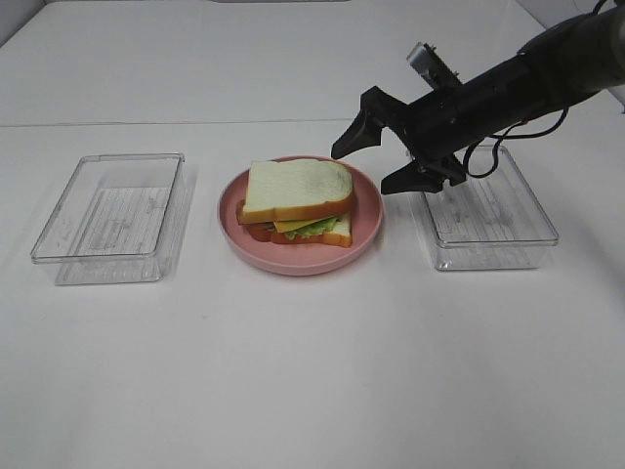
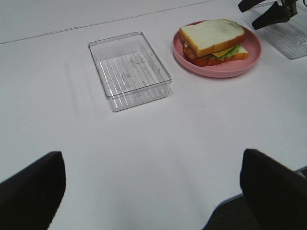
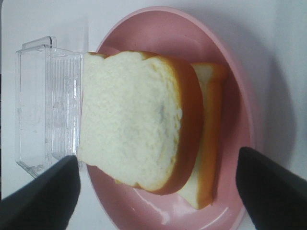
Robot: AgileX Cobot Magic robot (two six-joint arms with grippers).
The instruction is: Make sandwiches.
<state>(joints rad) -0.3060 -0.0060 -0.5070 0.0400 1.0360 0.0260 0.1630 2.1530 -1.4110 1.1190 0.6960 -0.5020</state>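
Centrally, sandwich (image 1: 297,203) set on pink plate (image 1: 363,231), between two clear trays and touching neither. Top slice (image 1: 296,189) skewed over cheese (image 1: 293,225), lettuce (image 1: 314,230) and reddish filling (image 1: 256,233), above bottom slice.

Right gripper (image 1: 376,156) poised above plate's far right edge, over the gap toward right tray (image 1: 491,217); jaws spread wide, nothing held, no contact with bread. Left gripper (image 2: 152,189) parked near table's front edge, well apart from plate; fingers wide, empty.

Step judged: release of top slice done, stack apparently complete. Good practice for the withdrawal: jaws kept wide; lifted straight up before any sideways travel, so that neither fingertip clipped the crust or dragged the skewed slice off the stack; swung clear only once above tray rim, since that tray sat just beside the plate. Risk judged: overhanging top slice likely to slide if nudged from the side; light toy parts easily shifted. Squaring the slice possible but not clearly needed.

Count: one sandwich; two bread slices; one cheese slice; one lettuce leaf; reddish strips, number not discernible; one plate; two trays, namely left tray (image 1: 109,215) and right tray, both without contents; two grippers.
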